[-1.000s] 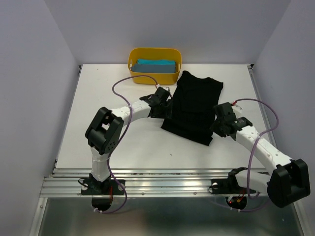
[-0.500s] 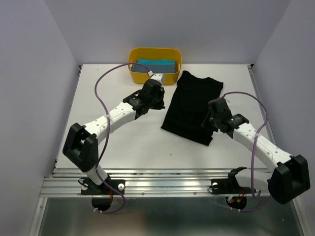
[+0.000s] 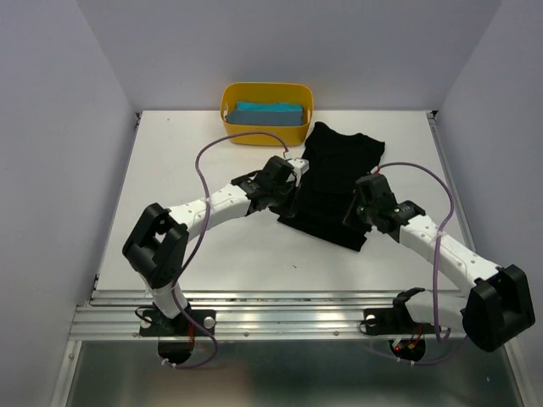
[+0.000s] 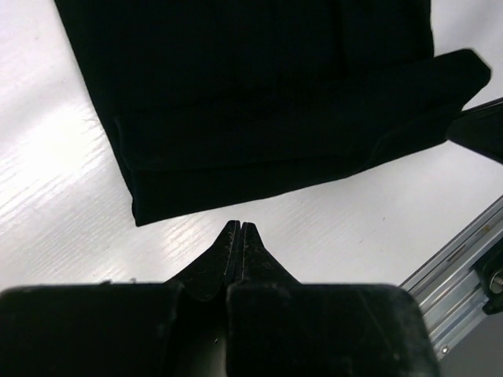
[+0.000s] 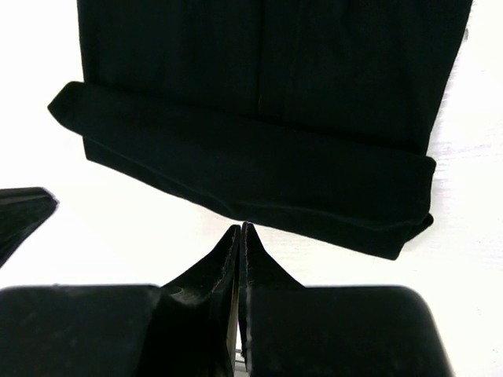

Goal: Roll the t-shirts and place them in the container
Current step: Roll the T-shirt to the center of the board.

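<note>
Back beside the black tee [image 3: 335,182] after swinging away, the left end effector [image 4: 239,228] has pinched shut, empty, just off its rolled near hem; the right end effector [image 5: 238,229] is shut too, empty. Both arms reach low, elbows outward. Teal tee [image 3: 269,113] sits beyond, in the tub [image 3: 227,106].

Bare table [image 3: 170,170] lies left of the black t-shirt [image 3: 339,165]; left tool [image 3: 291,176] and right tool [image 3: 355,214] crowd its near fold; yellow tub [image 3: 254,136] stands behind.
</note>
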